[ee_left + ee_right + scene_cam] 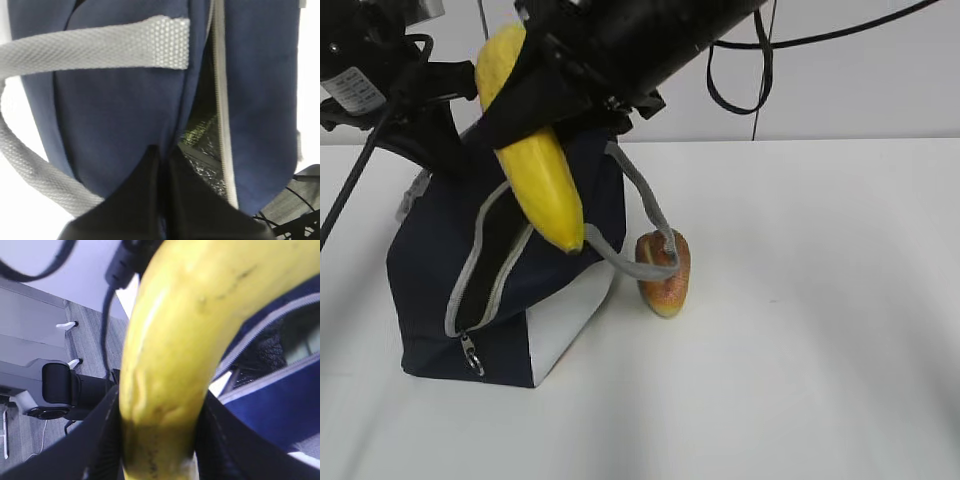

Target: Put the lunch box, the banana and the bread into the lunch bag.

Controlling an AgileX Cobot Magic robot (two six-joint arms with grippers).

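Gripping the banana (165, 355) between both fingers, the right gripper (157, 440) holds it part-way along its length, jaws spread to the fruit's width and pressed against its sides. In the exterior view the banana (535, 150) hangs tilted, its lower tip pointing down from that gripper toward the open zipper slot of the lunch bag (430, 270), just above the gap; whether the tip touches the fabric cannot be told from here.

The left gripper (162, 165) is closed, its two dark fingers pinched on a fold of the bag's navy cloth (115, 110) right at the edge of the opening. Just to the right of those fingers runs the grey zipper (222, 115), and between the zipper and the fingers a dark, shiny lining shows inside the bag, with something greenish deeper in, too blurred to identify. A grey handle (100, 47) crosses the cloth above the left gripper.

The bread (665, 275) stands on the white table (820, 330) below and to the right of the right gripper, beside the bag, with the other grey strap (640, 225) looping over its top. A metal zip ring (472, 357) hangs at the lower end of the zipper.
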